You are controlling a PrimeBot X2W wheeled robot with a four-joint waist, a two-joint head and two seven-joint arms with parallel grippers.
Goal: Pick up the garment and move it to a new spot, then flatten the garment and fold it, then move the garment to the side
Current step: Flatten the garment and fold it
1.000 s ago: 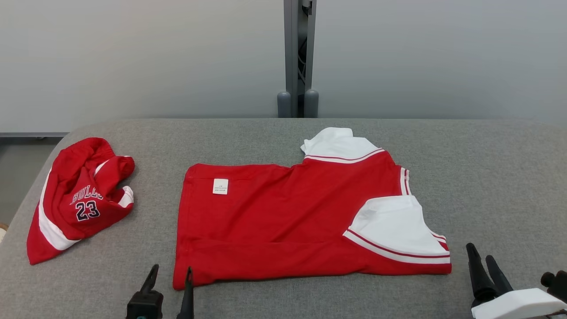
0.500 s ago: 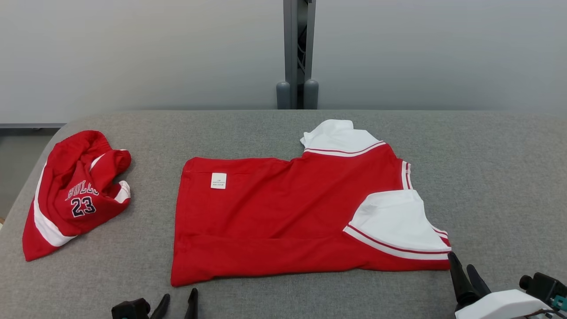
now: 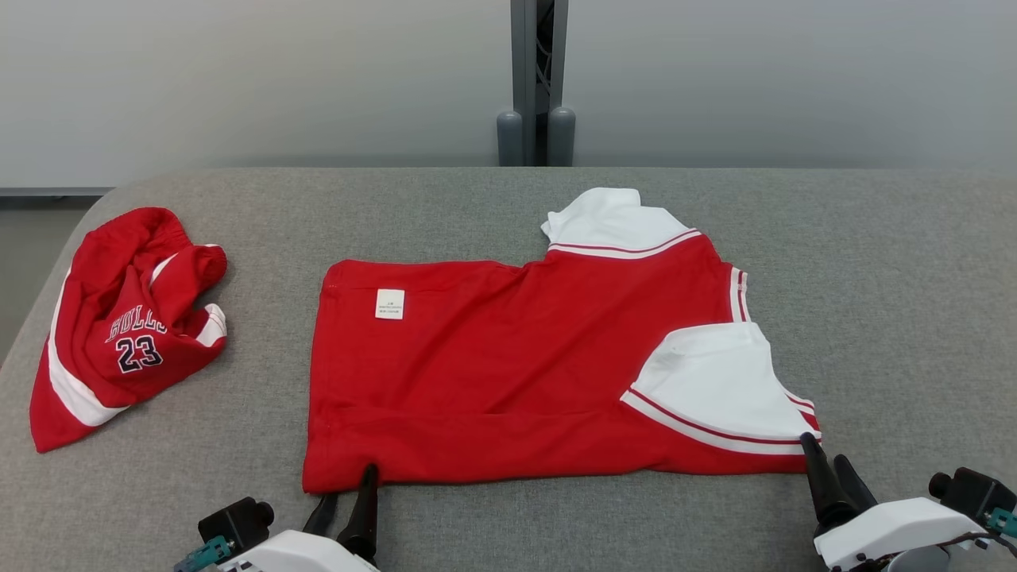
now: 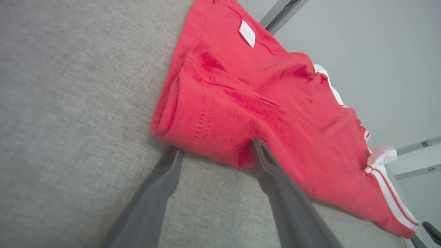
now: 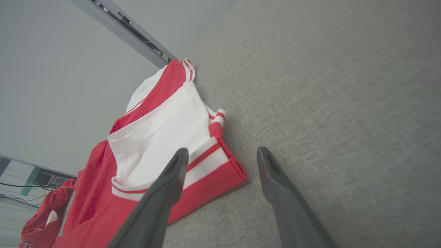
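Red-and-white knit shirt point(image 3: 477, 381) lies flat, folding seemingly unfinished; my left pincer point(image 3: 349, 481) and right pincer point(image 3: 821, 446) gape empty at its near corners.

Left gripper point(image 3: 349, 482) and right gripper point(image 3: 824, 448) alike — long dark tapered fingers point(image 3: 818, 485), white shells point(image 3: 890, 528), teal plugs point(image 3: 1003, 520)

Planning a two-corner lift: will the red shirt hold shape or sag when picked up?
Likely floppy: the red shirt lies flat with soft creases and a rolled fold at the left claw, so its middle would probably sag. Looks thin, so probably light. The folded white sleeve by the right claw may flop loose.
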